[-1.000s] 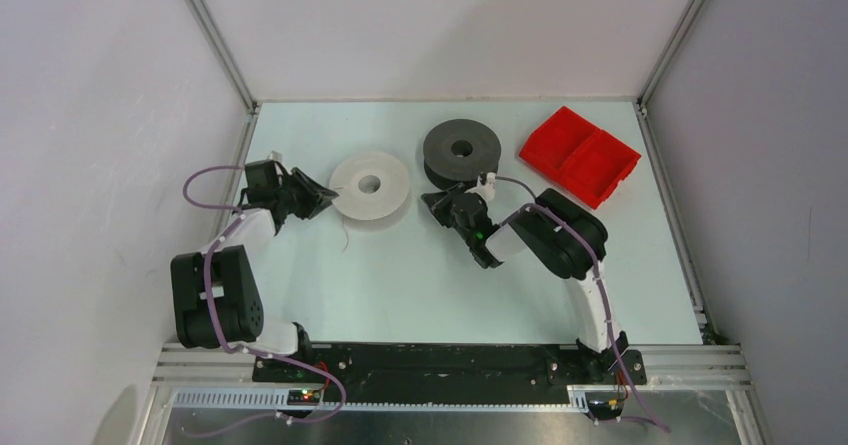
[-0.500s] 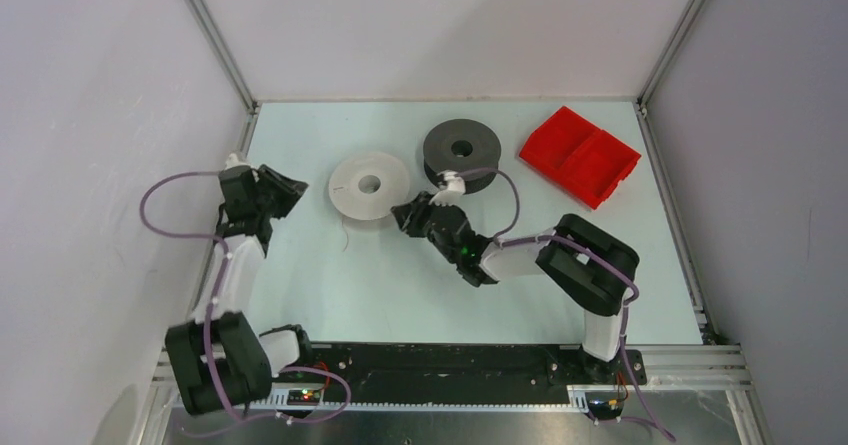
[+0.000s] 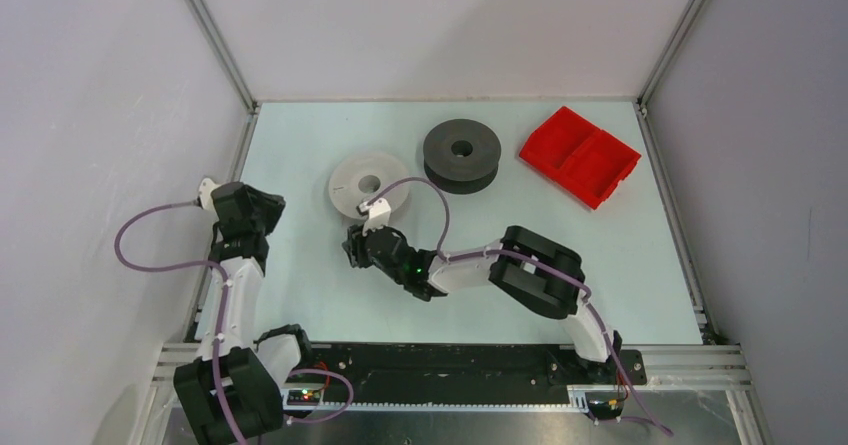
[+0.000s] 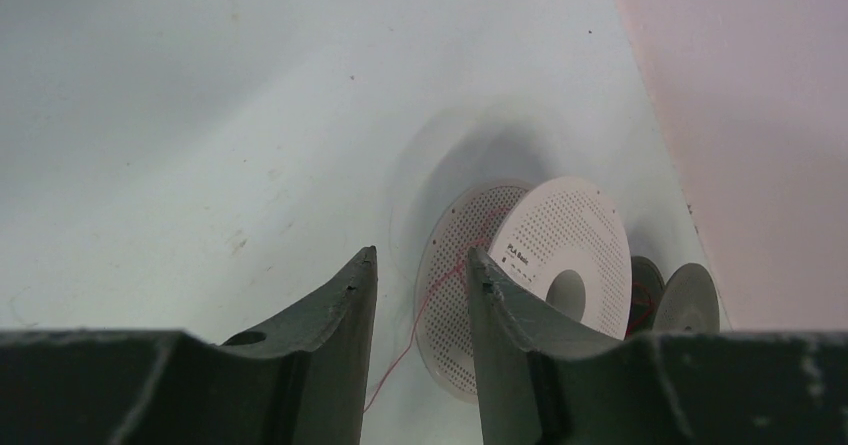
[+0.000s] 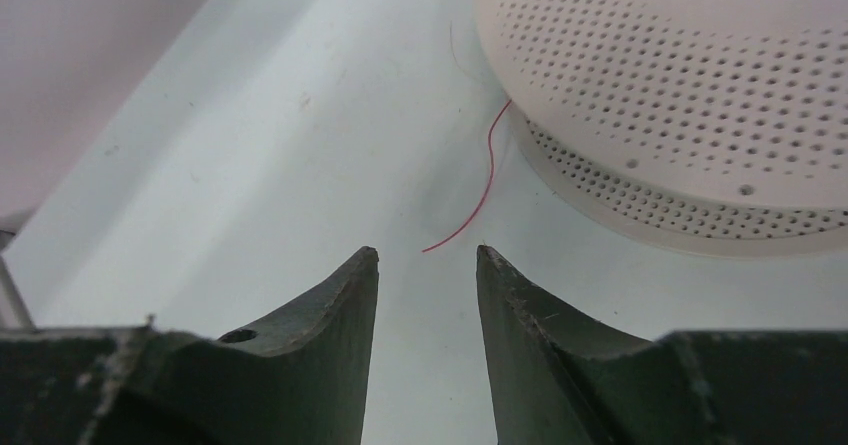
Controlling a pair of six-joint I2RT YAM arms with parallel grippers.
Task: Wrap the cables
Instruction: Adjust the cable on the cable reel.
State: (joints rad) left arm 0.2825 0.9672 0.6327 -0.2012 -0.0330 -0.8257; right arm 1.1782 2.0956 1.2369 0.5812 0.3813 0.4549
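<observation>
The white spool (image 3: 370, 185) lies flat on the pale desk (image 3: 640, 265), and everything else sits around it. A very thin reddish strand (image 5: 490, 175) comes out from under the spool's perforated upper flange on the near side. It trails loose onto the desk and curves to a free tip.

The right hand (image 3: 352, 248) sits low just on the near side of the white spool, a little toward its left, pointing left past it. Its two dark fingers (image 5: 340, 315) are spread with a clear gap, and nothing lies between them. In the right wrist view the strand's free tip rests on the desk just ahead of that gap. It is close to the fingertips but apart from them, as far as I can see.

The left hand (image 3: 272, 203) is well off to the left of the white spool, by the desk's edge, aimed across at it. Its fingers (image 4: 335, 325) are likewise parted and hold nothing. Through its camera the strand shows as a fine red line running down from the spool, well apart from the hand.

The dark grey spool (image 3: 461, 153) lies flat just right of the white spool and slightly farther back, close but not touching. I cannot make out its strand. The red tray (image 3: 580, 155) sits farther right again, beyond the dark grey spool.
</observation>
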